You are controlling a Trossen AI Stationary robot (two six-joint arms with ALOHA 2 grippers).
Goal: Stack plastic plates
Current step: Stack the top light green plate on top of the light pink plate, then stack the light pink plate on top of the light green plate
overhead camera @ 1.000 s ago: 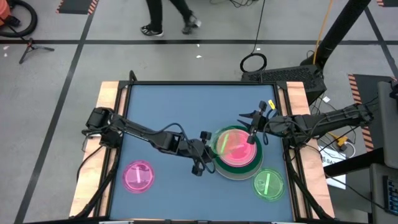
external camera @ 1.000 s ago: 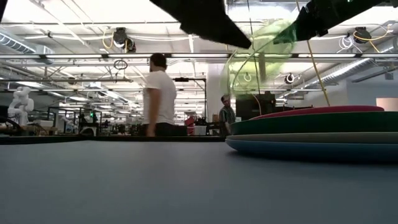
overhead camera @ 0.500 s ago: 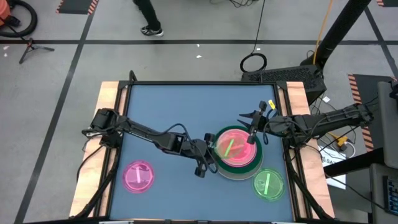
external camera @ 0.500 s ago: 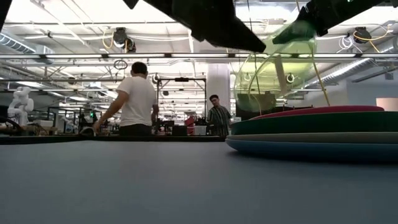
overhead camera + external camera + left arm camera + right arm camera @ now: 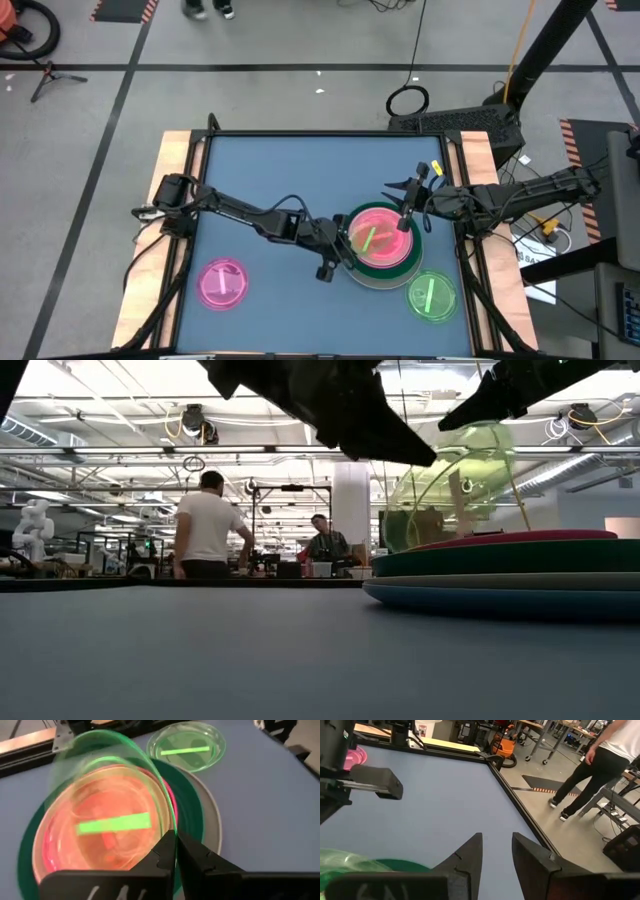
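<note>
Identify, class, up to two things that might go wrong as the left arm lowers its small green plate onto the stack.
1. The left pincer grips the translucent green plate only by its rim, tilted above the stack of plates; released like this, it may slide off-centre.
2. The right pincer hangs open over the stack's far side, so the two arms look at risk of touching there.

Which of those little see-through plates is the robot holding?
The green one tilted over the stack, pinched at its rim by the left gripper. The other green plate and the pink plate lie flat, untouched.
</note>
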